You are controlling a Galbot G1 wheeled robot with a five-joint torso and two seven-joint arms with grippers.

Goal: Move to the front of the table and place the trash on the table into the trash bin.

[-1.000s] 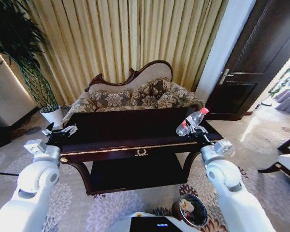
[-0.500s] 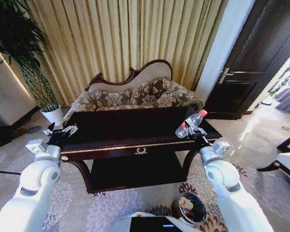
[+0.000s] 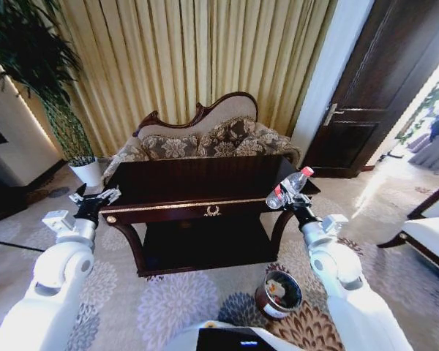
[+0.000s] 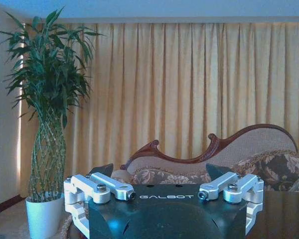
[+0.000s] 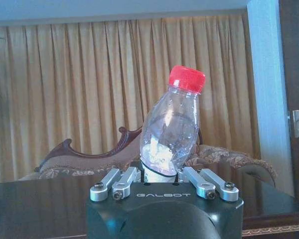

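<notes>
From the head we look forward and down on the table point(image 3: 205, 191), with the sofa point(image 3: 205, 140) and curtain point(image 3: 190, 58) behind. Our 2 wrist cameras sit low at tabletop height, just behind each gripper, facing the same sofa point(image 4: 249, 159) and curtain point(image 5: 65, 89).

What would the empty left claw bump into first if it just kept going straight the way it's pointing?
Probably the patterned sofa. The left gripper, open, points past the left end of the table toward the sofa's carved backrest, with the curtain behind. Depth is hard to judge; it might clip the table corner.
</notes>
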